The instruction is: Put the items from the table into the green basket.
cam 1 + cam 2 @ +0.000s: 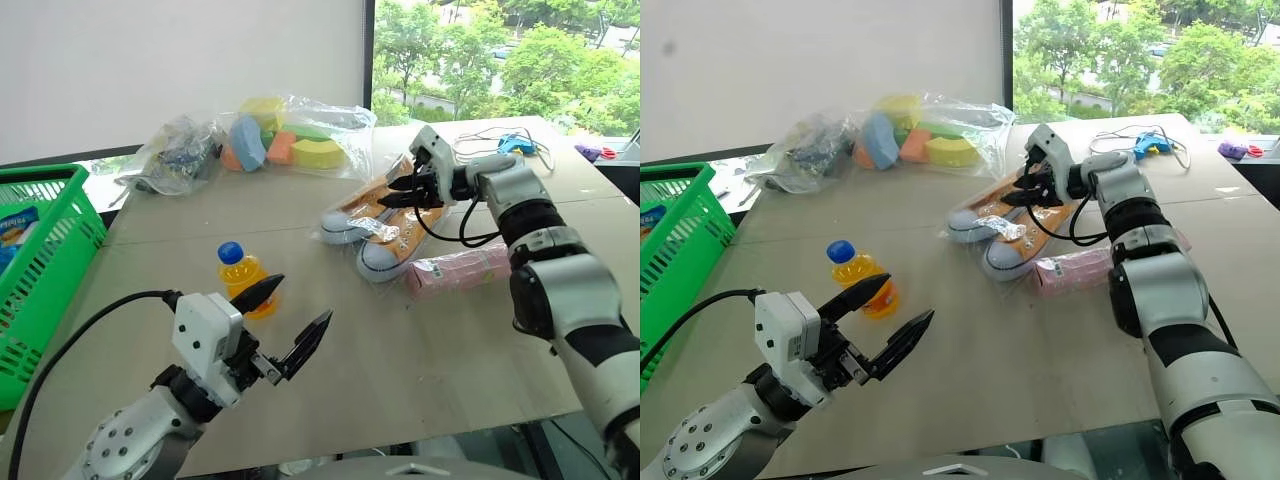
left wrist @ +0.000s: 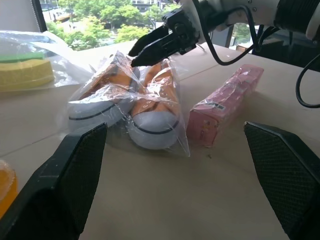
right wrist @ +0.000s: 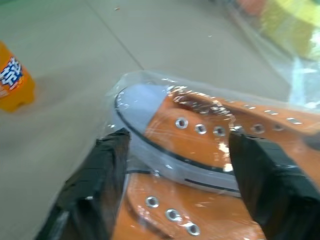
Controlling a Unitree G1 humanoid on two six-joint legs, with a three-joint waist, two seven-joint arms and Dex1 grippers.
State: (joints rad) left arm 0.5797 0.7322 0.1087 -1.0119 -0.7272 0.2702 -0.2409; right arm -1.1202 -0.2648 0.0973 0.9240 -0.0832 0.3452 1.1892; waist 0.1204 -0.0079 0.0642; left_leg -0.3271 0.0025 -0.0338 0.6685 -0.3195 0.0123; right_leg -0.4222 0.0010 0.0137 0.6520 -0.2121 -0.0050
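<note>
My right gripper [image 1: 398,192] reaches in over the far end of the orange sneakers in clear wrap [image 1: 378,238]. Its fingers stand open, hovering above the wrapped shoes [image 3: 200,130]. The long pink box [image 1: 458,272] lies just right of the sneakers. A small orange-drink bottle [image 1: 242,278] with a blue cap stands upright mid-table, right behind my left gripper [image 1: 300,303], which hovers open and empty near the front edge. Clear bags of foam shapes [image 1: 290,140] and dark bits [image 1: 175,155] lie at the back. The green basket [image 1: 45,280] stands at the left of the table [image 1: 400,380].
A blue packet [image 1: 15,228] lies inside the basket. A white cable with a blue tool [image 1: 515,143] and a purple item [image 1: 590,152] lie at the back right corner. A white wall and a window stand behind the table.
</note>
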